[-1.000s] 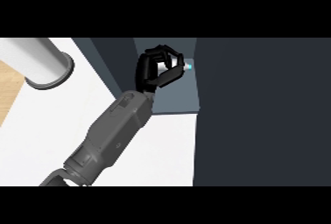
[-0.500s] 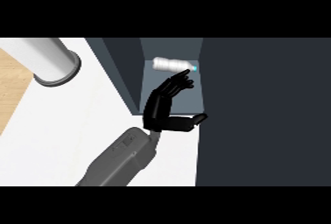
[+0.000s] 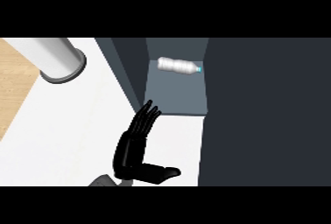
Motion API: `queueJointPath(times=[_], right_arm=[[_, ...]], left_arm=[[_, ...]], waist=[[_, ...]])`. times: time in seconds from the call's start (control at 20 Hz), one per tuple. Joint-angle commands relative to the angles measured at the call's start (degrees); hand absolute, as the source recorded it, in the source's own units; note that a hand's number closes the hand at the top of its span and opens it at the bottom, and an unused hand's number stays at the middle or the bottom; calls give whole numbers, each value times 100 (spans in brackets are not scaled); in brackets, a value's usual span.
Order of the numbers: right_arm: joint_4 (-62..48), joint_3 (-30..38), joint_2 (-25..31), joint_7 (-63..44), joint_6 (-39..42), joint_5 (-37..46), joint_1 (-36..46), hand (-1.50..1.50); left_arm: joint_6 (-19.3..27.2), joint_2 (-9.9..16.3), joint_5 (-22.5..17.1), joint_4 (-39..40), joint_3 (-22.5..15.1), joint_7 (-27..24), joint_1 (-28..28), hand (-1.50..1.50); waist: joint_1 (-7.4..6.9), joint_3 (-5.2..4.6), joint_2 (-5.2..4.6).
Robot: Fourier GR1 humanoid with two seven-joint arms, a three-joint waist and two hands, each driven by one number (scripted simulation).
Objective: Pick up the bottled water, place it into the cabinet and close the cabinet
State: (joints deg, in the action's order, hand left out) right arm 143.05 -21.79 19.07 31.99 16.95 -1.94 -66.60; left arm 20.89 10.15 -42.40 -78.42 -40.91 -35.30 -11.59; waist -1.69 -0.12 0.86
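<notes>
Straight-fingered and holding nothing, the one robot hand (image 3: 137,144) in view sits over the white worktop (image 3: 71,131), its fingers (image 3: 146,117) pointing toward the far side and its thumb (image 3: 158,174) stuck out to the right. The fingertips reach just past the cabinet's near edge. Which arm it belongs to I cannot say for certain; it comes in from the near edge, a little left of centre, and no second hand shows anywhere.

The bottled water (image 3: 177,65) already lies on its side inside the cabinet (image 3: 174,94), well toward the far end of the grey compartment floor, its blue cap (image 3: 199,69) pointing right, close to the dark panel (image 3: 268,109) that fills the right of the view. That panel may be the cabinet door, though I cannot tell for sure. The bottle is well apart from the hand.

By my reckoning the placing is done and only the closing is left. The bottle looks like light ribbed plastic, stiff enough, but round, so lying down it may roll if the cabinet is jolted. Were it to need moving, the ribbed middle of the body would be the place to take it, not the narrow cap end.

On the far left stands a pale cylinder (image 3: 55,59) on a grey base, beside a strip of wood-coloured surface (image 3: 14,83).
</notes>
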Motion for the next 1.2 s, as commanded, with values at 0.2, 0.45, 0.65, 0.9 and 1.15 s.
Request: queueJointPath(times=[0.2, 0.45, 0.65, 0.9, 1.15], right_arm=[[864, -41, 1057, -288, 602, 1093, 355, 150], [1053, -333, 1514, -574, 837, 1417, 879, 150], [1223, -672, 1512, -915, 714, 1404, 1289, 150], [1195, -1428, 1314, -1749, 478, 1205, 1715, 150], [967, -2008, 1170, -2583, 431, 976, 2336, 150]], left_arm=[[-624, 1315, -66, -1374, -54, -423, 1547, -150], [-991, 1968, -118, -1839, 185, -756, 2085, -150], [-1267, 2582, -194, -2070, 506, -1018, 2588, -150], [-1944, 3152, -455, -2141, 884, -1414, 3173, -150], [-2474, 3608, -614, -2293, 1146, -1602, 3479, -150]], waist=[[-144, -24, 35], [-153, -36, 40], [-186, -44, 17], [-225, -49, -73], [-371, -54, -132]])
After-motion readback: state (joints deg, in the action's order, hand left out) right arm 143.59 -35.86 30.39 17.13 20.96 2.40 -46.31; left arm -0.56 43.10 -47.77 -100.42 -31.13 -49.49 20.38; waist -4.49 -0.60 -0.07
